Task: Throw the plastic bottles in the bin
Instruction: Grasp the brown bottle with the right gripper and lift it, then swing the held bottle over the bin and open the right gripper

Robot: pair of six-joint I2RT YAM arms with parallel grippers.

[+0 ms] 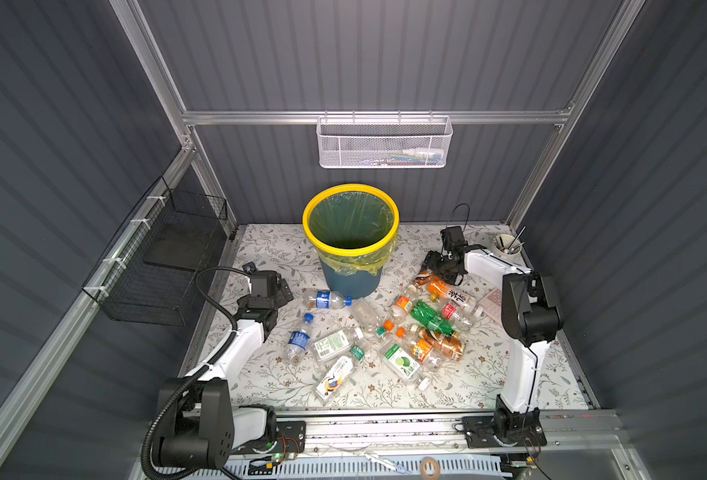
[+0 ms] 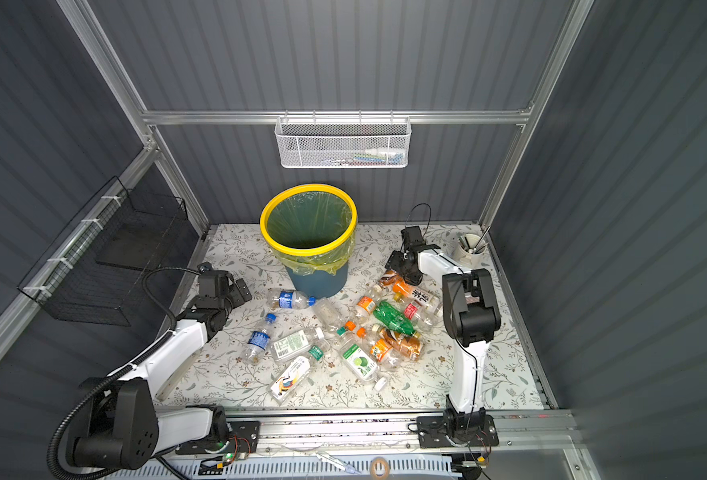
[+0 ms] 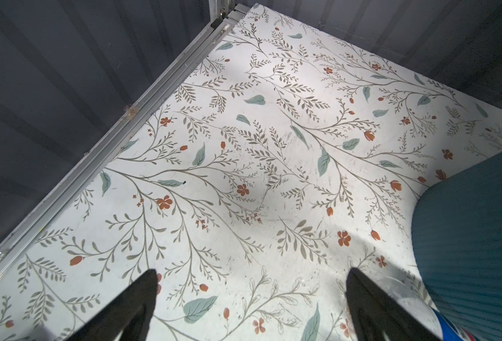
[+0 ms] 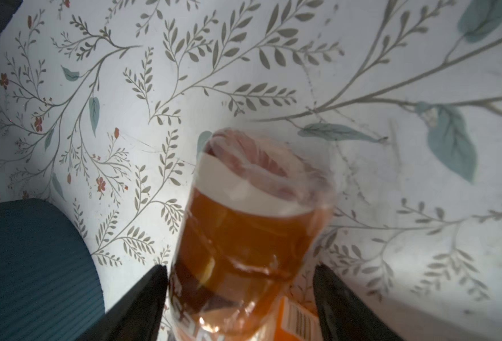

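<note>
The bin [image 1: 351,251], dark blue with a yellow rim and a yellow-green liner, stands at the back middle of the floral mat. Several plastic bottles lie in front of it and to its right, among them a blue-labelled one [image 1: 326,299] and a green one [image 1: 430,316]. My right gripper [image 4: 240,267] is low at the pile's far end and straddles a brown-orange labelled bottle [image 4: 252,230]. One finger touches the bottle and a gap shows at the other. My left gripper [image 3: 252,271] hangs wide open over bare mat left of the bin wall [image 3: 474,236], holding nothing.
A white mesh basket [image 1: 383,143] hangs on the back wall. On the left wall sits a black wire basket [image 1: 164,257]. A white cup of utensils [image 1: 505,245] stands in the back right corner, close behind my right arm.
</note>
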